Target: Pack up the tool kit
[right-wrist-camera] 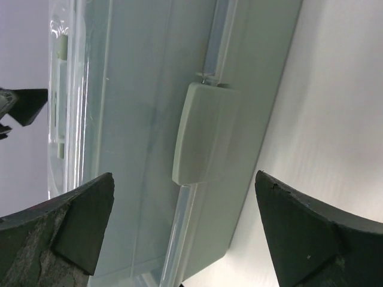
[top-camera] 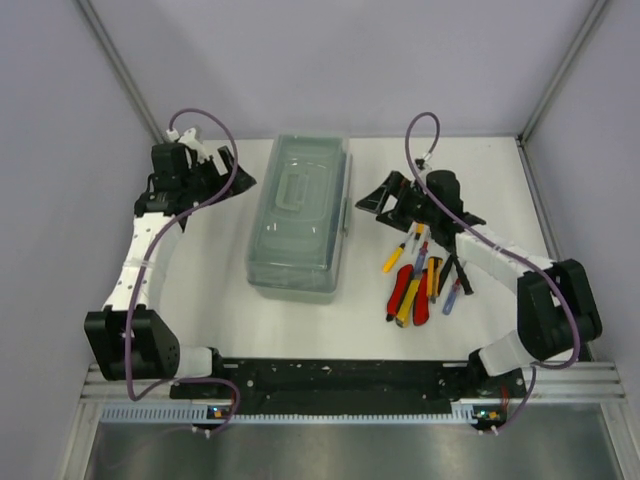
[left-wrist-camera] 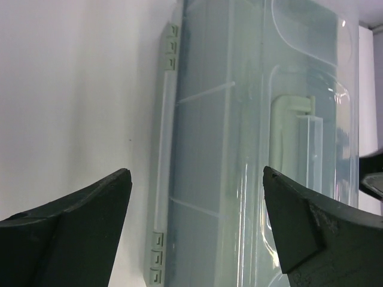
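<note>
While left gripper point(left-wrist-camera: 196, 172) & right gripper point(right-wrist-camera: 184, 175) gape empty — toolbox point(top-camera: 300, 215) translucent grey-green plastic, rect., smooth latch point(right-wrist-camera: 203, 131).

Toolbox point(top-camera: 299, 215) mid-table; hand tools point(top-camera: 425, 280) right of it; pincers flank.

Top view: fixed high behind the arm bases point(top-camera: 135, 340), looking down over the counter point(top-camera: 200, 330), toolbox point(top-camera: 300, 215) central.
Left wrist view: close at the toolbox's left side, facing across its lid point(left-wrist-camera: 251, 119).
Right wrist view: close at the toolbox's right side, facing its latch point(right-wrist-camera: 200, 134).
Shared: the toolbox, in all three.
</note>
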`<state>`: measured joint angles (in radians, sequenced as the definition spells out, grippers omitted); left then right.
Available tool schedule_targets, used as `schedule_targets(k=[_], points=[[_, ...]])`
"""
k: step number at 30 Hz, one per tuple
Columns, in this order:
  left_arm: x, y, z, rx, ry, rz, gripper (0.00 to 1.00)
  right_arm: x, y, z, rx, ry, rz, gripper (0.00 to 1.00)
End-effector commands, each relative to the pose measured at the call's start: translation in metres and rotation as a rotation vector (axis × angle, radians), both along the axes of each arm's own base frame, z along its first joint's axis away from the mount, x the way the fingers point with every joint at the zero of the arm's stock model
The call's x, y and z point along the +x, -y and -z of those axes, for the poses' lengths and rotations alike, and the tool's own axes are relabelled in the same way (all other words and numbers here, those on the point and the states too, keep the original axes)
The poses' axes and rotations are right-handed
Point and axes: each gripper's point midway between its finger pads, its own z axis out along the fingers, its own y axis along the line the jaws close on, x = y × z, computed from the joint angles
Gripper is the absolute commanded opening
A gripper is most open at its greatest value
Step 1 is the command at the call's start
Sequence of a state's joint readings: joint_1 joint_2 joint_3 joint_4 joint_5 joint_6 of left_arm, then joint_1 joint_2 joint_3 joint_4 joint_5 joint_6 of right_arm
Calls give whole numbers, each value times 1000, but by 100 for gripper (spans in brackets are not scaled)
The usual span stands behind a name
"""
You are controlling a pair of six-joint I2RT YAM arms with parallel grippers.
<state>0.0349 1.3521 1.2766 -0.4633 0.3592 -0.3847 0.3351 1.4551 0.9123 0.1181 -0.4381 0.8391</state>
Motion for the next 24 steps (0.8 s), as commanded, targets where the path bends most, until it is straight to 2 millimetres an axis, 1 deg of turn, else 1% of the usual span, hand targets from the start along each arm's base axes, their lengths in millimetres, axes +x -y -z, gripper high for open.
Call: schedule_targets(k=[1,3,5,9,15,18,22,24], points=[[-2,26,8,-107,6,125,94,10,-25,-22,110,80,-57,99],[-5,31,12,-133,-2,142,94,13,-29,-17,124,84,-69,99],[-7,32,18,-145,-16,145,93,14,-34,-6,150,66,-86,99],[-12,35,28,-170,-51,149,93,12,-43,5,233,52,-134,99],[-18,41,36,-213,-84,162,92,10,-53,24,297,21,-190,99],[-21,45,37,-231,-94,168,91,10,-59,26,322,17,-224,97],[-23,51,37,-282,-112,174,91,10,-64,16,416,40,-259,96],[-24,54,36,-311,-113,180,91,9,-67,18,465,19,-270,95]])
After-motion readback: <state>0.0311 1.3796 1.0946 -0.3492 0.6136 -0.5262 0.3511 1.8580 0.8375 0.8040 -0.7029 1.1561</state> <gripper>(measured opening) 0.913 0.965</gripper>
